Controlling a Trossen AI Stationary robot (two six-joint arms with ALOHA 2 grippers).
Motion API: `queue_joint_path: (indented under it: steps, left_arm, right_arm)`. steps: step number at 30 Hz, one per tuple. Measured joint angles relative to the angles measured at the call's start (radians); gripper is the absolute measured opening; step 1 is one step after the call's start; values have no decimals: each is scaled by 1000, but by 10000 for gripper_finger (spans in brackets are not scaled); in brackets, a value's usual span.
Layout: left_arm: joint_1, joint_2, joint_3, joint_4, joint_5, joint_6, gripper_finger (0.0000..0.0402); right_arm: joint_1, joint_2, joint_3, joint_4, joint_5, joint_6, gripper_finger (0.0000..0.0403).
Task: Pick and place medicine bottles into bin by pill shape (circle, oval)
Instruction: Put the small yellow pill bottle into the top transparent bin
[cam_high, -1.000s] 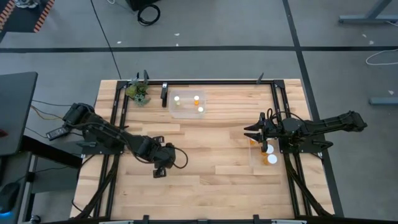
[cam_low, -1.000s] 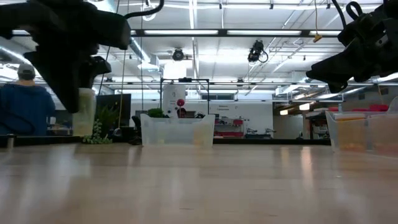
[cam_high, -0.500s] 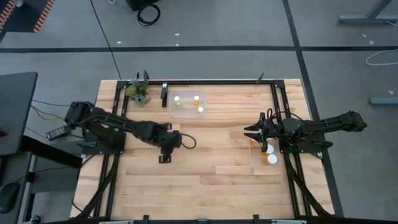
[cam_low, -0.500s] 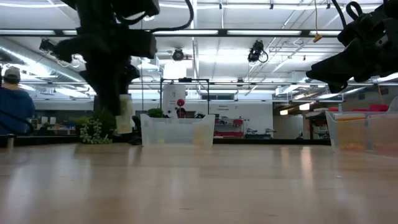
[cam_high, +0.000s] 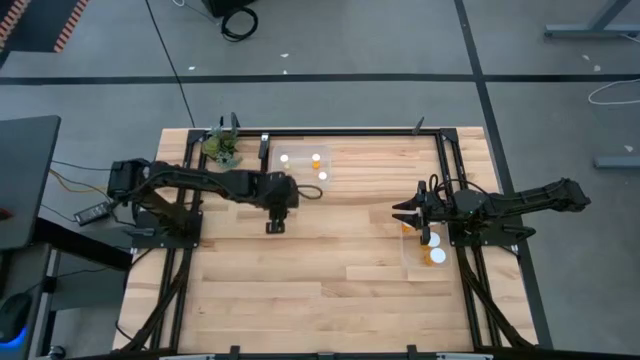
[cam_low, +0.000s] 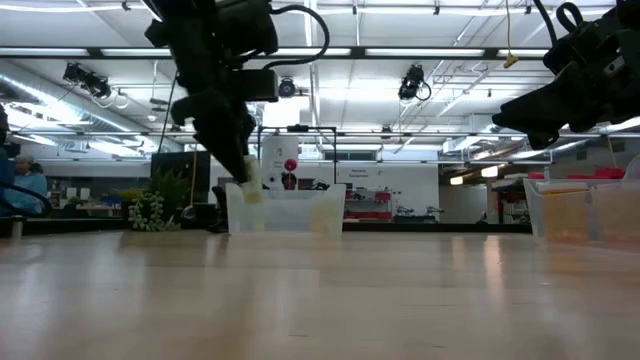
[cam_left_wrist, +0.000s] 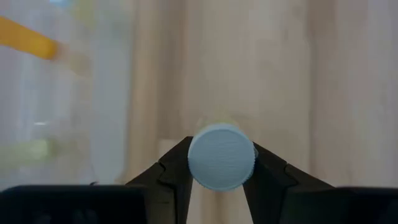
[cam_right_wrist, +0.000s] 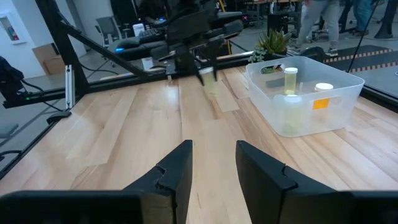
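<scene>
A medicine bottle (cam_left_wrist: 221, 155) with a round white cap sits clamped between the two dark fingers of the left claw (cam_left_wrist: 217, 171), cap toward the wrist camera, above the bare wood just beside the far clear bin (cam_high: 284, 176). In the low view the bottle (cam_low: 250, 190) hangs at the tip of that claw (cam_low: 240, 170), clear of the counter (cam_low: 320, 300) and in front of the bin's left wall (cam_low: 236, 212). The left arm (cam_high: 190, 182) stretches from its base at the counter's left edge across to the bin's near-left corner, where its claw (cam_high: 285, 195) points down. Inside this bin stand three bottles (cam_high: 318, 158), white caps up; the right wrist view shows them (cam_right_wrist: 290, 79) upright in the clear tub (cam_right_wrist: 339, 118). The right claw (cam_high: 408, 212) waits over the right side of the counter with its fingers parted and nothing between them, held at the left edge of a second clear bin (cam_high: 422, 270) that holds more white-capped bottles (cam_high: 437, 256). The counter is pale planked wood inside a black frame (cam_high: 350, 131). A small potted plant (cam_high: 222, 148) stands at the far-left corner. Beyond the counter lies a grey floor (cam_high: 400, 50) with dark lines, and the low view looks into a bright workshop with ceiling lights (cam_low: 400, 52), where part of a person (cam_low: 25, 185) shows at the far left.
</scene>
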Motion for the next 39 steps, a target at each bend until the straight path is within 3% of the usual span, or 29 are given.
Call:
queue_joint_path:
  steps: [17, 24, 39]
  left_arm:
    - [178, 1, 155, 44, 0, 122, 127]
    - [250, 6, 167, 79, 0, 166, 123]
    - [320, 185, 166, 124, 0, 241, 123]
  right_arm:
    - [0, 0, 0, 0, 0, 0, 129]
    - [0, 0, 0, 0, 0, 0, 129]
    - [0, 0, 0, 0, 0, 0, 129]
